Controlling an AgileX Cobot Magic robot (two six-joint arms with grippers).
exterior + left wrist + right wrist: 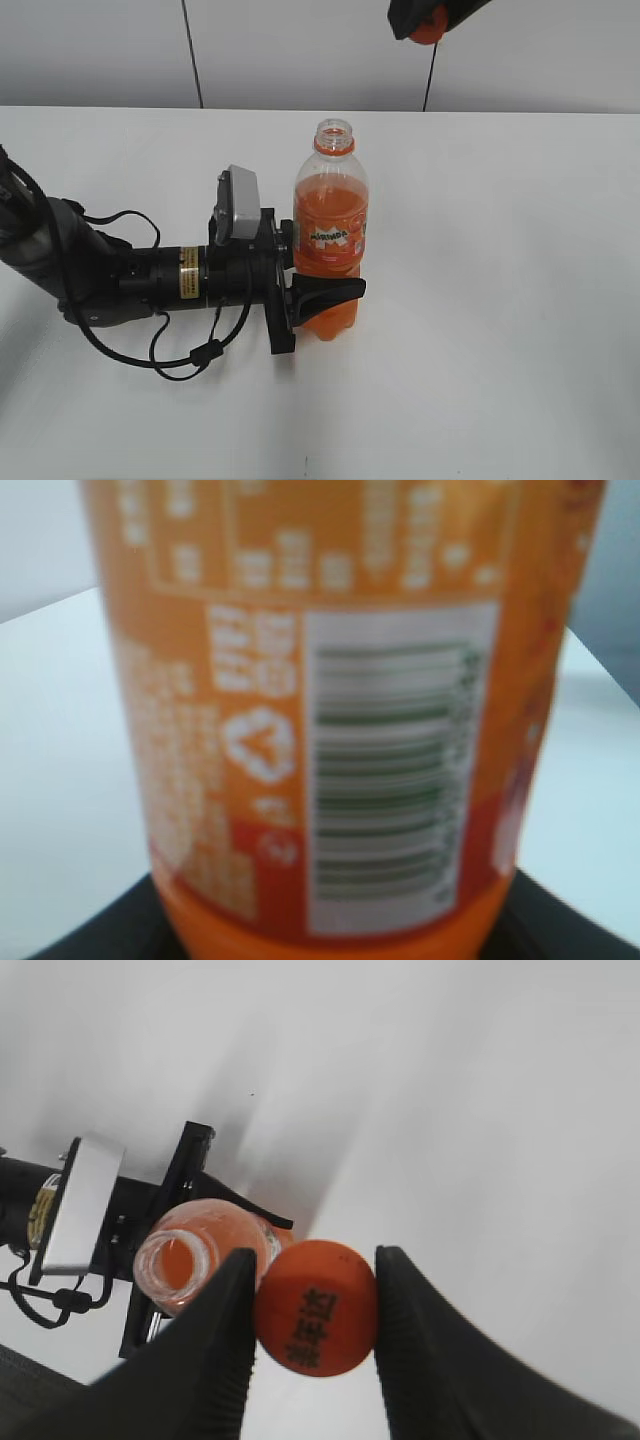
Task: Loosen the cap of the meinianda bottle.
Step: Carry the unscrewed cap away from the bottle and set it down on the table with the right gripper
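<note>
The meinianda bottle (330, 235) stands upright on the white table, its mouth open and uncapped. My left gripper (318, 293) is shut on its lower body; the left wrist view shows the label and barcode (390, 770) filling the frame, with black jaws at both bottom corners. My right gripper (420, 22) is high above and to the right of the bottle, shut on the orange cap (430, 28). In the right wrist view the cap (315, 1307) sits between the two black fingers, dark printed characters facing the camera, and the open bottle mouth (178, 1265) is below to the left.
The left arm (120, 275) lies along the table with loose black cables (185, 355) by it. A grey wall with dark seams (192, 50) runs behind the white table (500, 300).
</note>
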